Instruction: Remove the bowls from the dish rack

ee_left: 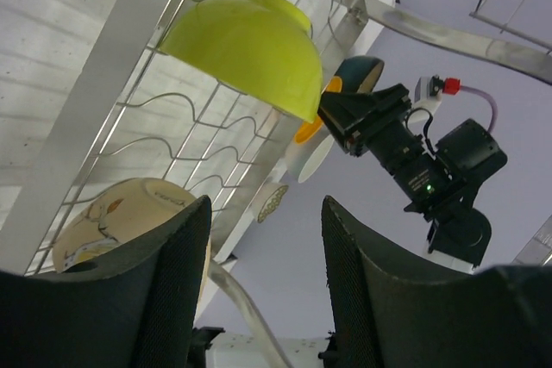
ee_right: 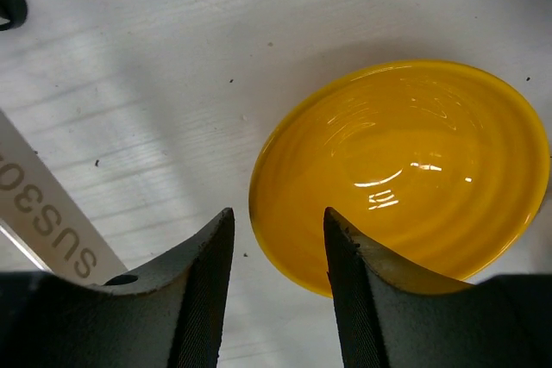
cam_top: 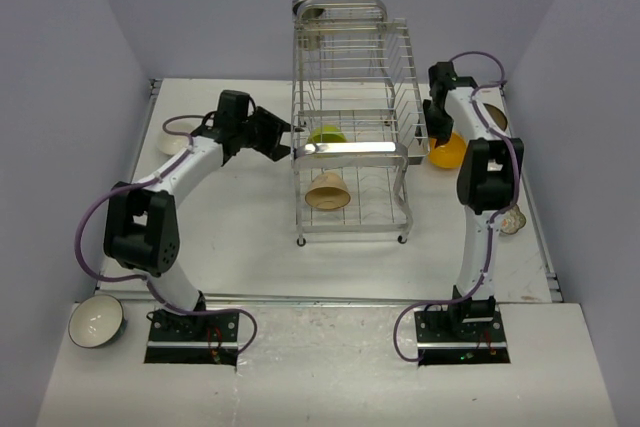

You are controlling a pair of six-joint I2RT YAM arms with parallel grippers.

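Observation:
The dish rack (cam_top: 352, 77) stands mid-table, tall and made of chrome wire. A lime-green bowl (cam_top: 327, 134) sits on its lower tier, and a tan bowl (cam_top: 328, 191) lies tilted on the same tier. My left gripper (cam_top: 283, 137) is at the rack's left side, open and empty. In the left wrist view the green bowl (ee_left: 250, 45) and the tan bowl (ee_left: 121, 217) lie beyond the left gripper (ee_left: 266, 204). A yellow-orange bowl (ee_right: 414, 170) rests upright on the table right of the rack. My right gripper (ee_right: 278, 213) hangs open over its near rim without gripping it.
Another bowl (cam_top: 312, 15) sits at the rack's top left. Other bowls: one white (cam_top: 96, 321) at the near left corner, one (cam_top: 175, 142) behind the left arm, one (cam_top: 492, 117) at the back right, one patterned (cam_top: 512, 219) by the right arm.

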